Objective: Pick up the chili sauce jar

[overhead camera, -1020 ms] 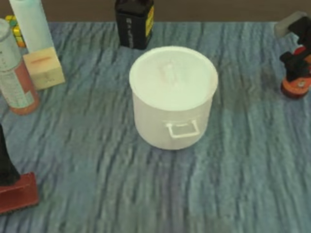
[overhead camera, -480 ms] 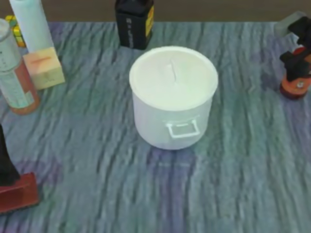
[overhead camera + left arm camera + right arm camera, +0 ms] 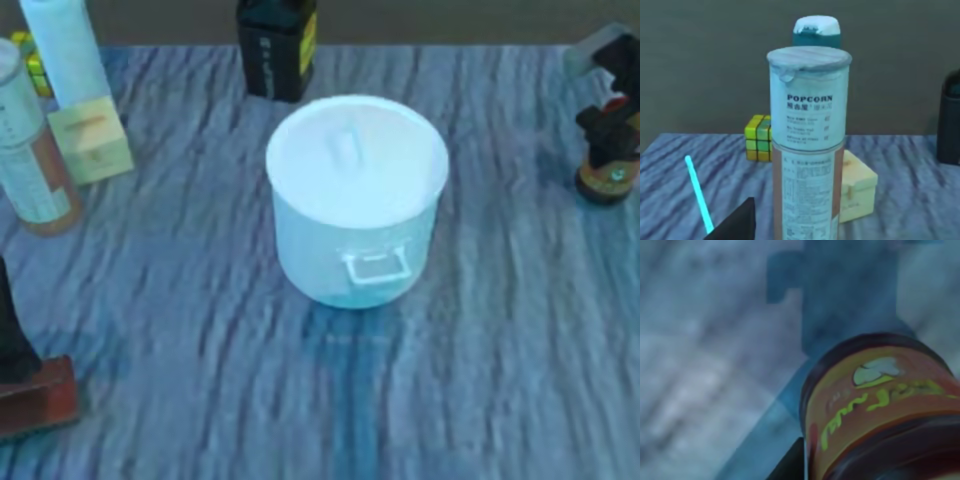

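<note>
The chili sauce jar [image 3: 606,180] is small, with an orange-red label, and stands at the table's far right edge. My right gripper [image 3: 609,150] comes down over it from above and is shut on the jar. In the right wrist view the jar [image 3: 880,405] fills the lower part, with a dark finger [image 3: 790,465] pressed against its side. I cannot tell whether the jar's base is off the cloth. My left arm [image 3: 10,335] stays parked at the left edge. One of its fingers [image 3: 737,222] shows far off to the side, so the gripper is open and holds nothing.
A big white lidded pot [image 3: 355,200] stands mid-table. A black bottle [image 3: 278,45] is at the far edge. At the far left are a popcorn can [image 3: 30,160], a cream box [image 3: 92,140], a pale bottle [image 3: 62,45] and a colour cube [image 3: 759,137]. A red-brown block [image 3: 35,400] lies front left.
The jar has shifted a few pixels down the top view, the right gripper hardly at all. The left arm and the other things have not moved.
</note>
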Robot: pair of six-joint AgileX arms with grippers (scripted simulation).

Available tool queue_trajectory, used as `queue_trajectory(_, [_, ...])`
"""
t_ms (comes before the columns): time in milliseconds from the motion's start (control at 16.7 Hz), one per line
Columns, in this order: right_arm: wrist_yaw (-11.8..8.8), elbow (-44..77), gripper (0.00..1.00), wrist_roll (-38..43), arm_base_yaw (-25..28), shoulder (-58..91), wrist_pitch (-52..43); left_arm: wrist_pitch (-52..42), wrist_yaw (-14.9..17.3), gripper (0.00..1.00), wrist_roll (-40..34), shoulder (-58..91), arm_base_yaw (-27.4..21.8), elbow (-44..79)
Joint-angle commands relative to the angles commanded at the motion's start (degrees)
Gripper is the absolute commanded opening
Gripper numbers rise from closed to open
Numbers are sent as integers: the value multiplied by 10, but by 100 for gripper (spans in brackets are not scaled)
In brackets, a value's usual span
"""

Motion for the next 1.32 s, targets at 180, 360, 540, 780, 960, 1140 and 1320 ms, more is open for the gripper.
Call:
queue_trajectory(180, [-2,-39,0,1,1,-41,-4,0,0,100,0,0,0,0])
queue_trajectory(360, [-3,-113,0,2,4,-135,-16,0,0,100,0,0,0,0])
queue_trajectory(540, [-3,-194,0,1,7,-233,-30,0,0,100,0,0,0,0])
queue_trajectory(780, [-3,-241,0,0,9,-281,-41,0,0,100,0,0,0,0])
queue_trajectory(960, [-3,-238,0,1,6,-280,-40,0,0,100,0,0,0,0])
queue_trajectory(1140, [-1,-240,0,22,13,-277,-36,0,0,100,0,0,0,0])
queue_trajectory(1320, [5,-242,0,97,36,-265,-26,0,0,100,0,0,0,0])
